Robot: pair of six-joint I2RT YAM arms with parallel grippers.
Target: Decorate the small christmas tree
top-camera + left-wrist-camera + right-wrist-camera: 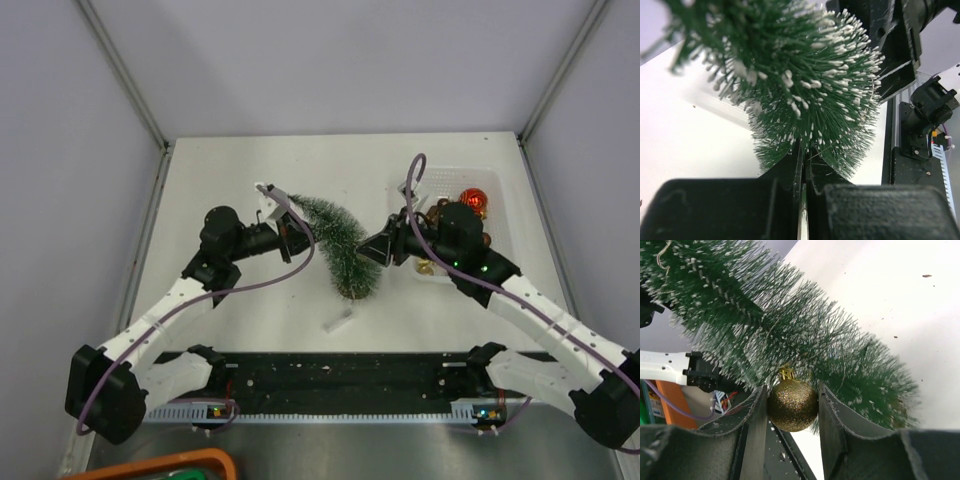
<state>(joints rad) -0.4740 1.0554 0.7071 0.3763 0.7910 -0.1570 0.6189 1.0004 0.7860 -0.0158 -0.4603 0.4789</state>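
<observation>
The small christmas tree [342,246] stands mid-table, dark green with whitish tips, its top bent toward the left. My left gripper [297,230] is shut on the tree's upper bristles. In the left wrist view the jaws of the left gripper [805,165] are pressed together on a thin green strand, and the tree [810,85] fills the view above. My right gripper [370,250] is against the tree's right side. It is shut on a gold glitter bauble [792,405], whose cap touches the tree's branches [790,335]. The tree's base is visible.
A clear plastic tray [502,222] at the right holds a red bauble [474,201] and other ornaments, partly hidden by the right arm. A small white piece [338,321] lies in front of the tree. A black rail [340,380] runs along the near edge.
</observation>
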